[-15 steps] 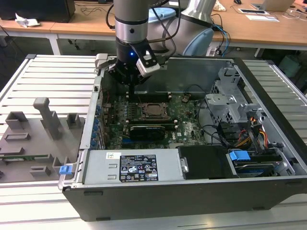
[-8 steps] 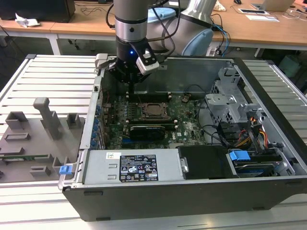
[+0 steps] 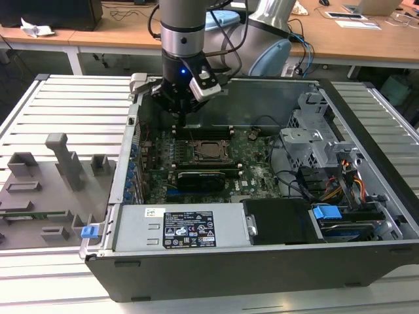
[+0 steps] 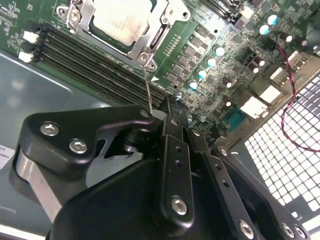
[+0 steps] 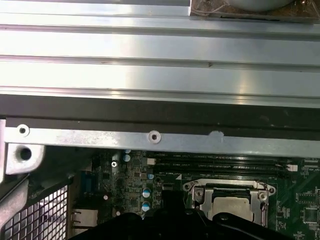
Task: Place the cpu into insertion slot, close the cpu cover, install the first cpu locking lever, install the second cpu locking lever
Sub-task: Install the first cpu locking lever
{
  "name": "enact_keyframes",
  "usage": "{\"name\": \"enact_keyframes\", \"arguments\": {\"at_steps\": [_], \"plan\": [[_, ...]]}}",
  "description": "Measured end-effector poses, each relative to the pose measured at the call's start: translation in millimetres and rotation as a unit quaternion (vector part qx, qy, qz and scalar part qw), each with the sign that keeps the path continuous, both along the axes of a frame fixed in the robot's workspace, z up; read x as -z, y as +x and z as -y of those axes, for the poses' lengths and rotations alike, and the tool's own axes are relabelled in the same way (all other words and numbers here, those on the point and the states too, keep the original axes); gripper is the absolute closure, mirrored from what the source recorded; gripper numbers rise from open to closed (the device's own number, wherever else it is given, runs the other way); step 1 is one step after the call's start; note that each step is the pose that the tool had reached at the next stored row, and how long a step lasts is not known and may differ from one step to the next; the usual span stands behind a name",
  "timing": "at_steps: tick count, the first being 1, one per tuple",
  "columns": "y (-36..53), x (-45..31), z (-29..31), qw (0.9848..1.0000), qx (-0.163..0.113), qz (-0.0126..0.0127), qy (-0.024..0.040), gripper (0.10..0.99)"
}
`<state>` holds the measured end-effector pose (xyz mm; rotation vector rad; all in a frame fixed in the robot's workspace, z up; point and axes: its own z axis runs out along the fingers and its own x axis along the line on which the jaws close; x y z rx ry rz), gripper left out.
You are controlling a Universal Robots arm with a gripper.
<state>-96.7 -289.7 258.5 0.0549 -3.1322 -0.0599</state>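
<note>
The claw hangs inside the open computer case, low over the green motherboard near the case's back wall. In the second wrist view its black fingers stand pressed close together, and a thin wire locking lever rises from the socket's corner up to their tips; whether they truly pinch it I cannot tell.

Just beyond the fingertips run the long black memory slots. Right behind those sits the insertion slot, with the cpu already lying flat in it, silvery top upward. The cpu cover lies down around the chip, its metal frame bordering the pale square. In the first wrist view the same cpu lies just ahead of the claw's dark body.

Farther off, toward the exterior view's left, a grey fixture tray lies outside the case, well apart from the claw.
</note>
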Motion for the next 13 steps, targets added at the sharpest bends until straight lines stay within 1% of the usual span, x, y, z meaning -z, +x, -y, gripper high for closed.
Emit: {"name": "enact_keyframes", "arguments": {"at_steps": [6,13], "plan": [[6.5,0.0,0.0,1.0,0.0,-0.0001,0.0,0.976],[9.0,0.0,0.0,1.0,0.0,0.0,0.0,0.976]]}}
